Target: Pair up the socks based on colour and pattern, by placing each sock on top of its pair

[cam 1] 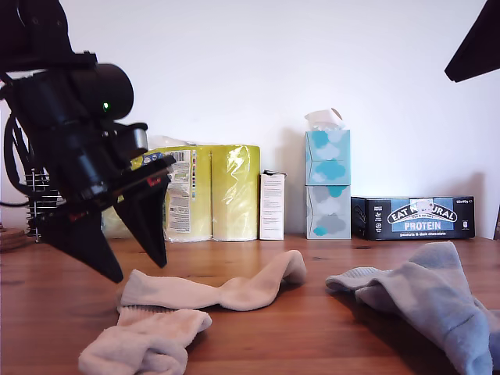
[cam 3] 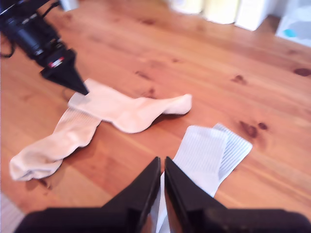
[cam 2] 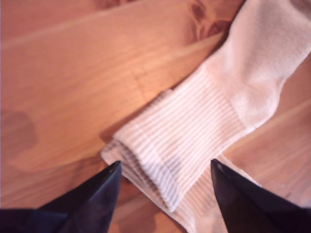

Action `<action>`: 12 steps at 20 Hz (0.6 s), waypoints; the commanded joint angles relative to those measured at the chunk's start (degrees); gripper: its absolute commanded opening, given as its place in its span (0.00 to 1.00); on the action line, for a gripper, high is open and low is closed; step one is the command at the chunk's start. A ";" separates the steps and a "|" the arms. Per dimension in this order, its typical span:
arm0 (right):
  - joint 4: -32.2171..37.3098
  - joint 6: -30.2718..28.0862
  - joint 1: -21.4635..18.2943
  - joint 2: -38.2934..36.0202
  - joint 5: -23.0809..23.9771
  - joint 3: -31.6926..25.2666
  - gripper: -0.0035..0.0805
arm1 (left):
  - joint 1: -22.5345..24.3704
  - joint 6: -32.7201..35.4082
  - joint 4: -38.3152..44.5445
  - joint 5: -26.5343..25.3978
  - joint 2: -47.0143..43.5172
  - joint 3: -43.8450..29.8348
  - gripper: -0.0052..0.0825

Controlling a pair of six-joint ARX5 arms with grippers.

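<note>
Two beige socks lie at the exterior view's lower left. One beige sock (cam 1: 226, 291) (cam 3: 131, 109) stretches sideways, and its ribbed cuff (cam 2: 184, 131) rests over the cuff of the other beige sock (cam 1: 144, 344) (cam 3: 53, 143). My first gripper (cam 1: 139, 271) (cam 2: 165, 164) (cam 3: 80, 87) hangs open just above that cuff, one finger on each side. Two blue-grey socks (cam 1: 422, 293) lie overlapped at the exterior view's right, cuffs (cam 3: 209, 153) side by side. My second gripper (cam 3: 162, 160) is shut, high above them, with nothing seen in it. Only the gripper's tip shows in the exterior view.
Along the back wall of the wooden table (cam 1: 312, 336) stand yellow paper rolls (cam 1: 211, 191), a white carton (cam 1: 272, 205), stacked tissue boxes (cam 1: 327, 183) and a dark protein bar box (cam 1: 412, 217). A wire rack (cam 1: 35, 207) is behind the first arm. The second gripper's black tip shows at the exterior view's top right.
</note>
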 commanded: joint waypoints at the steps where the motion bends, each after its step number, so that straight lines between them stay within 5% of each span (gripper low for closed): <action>1: -4.66 0.09 0.26 -0.28 -1.29 3.89 0.03 | -0.13 -0.20 0.00 0.28 1.84 -0.55 0.66; 6: -26.01 2.34 0.26 1.11 -1.18 20.65 0.03 | -0.44 -0.85 0.22 0.31 2.05 -0.55 0.54; 12: -39.78 1.70 0.26 3.37 2.12 33.33 0.03 | -0.94 -2.14 0.74 1.73 2.45 -0.55 0.48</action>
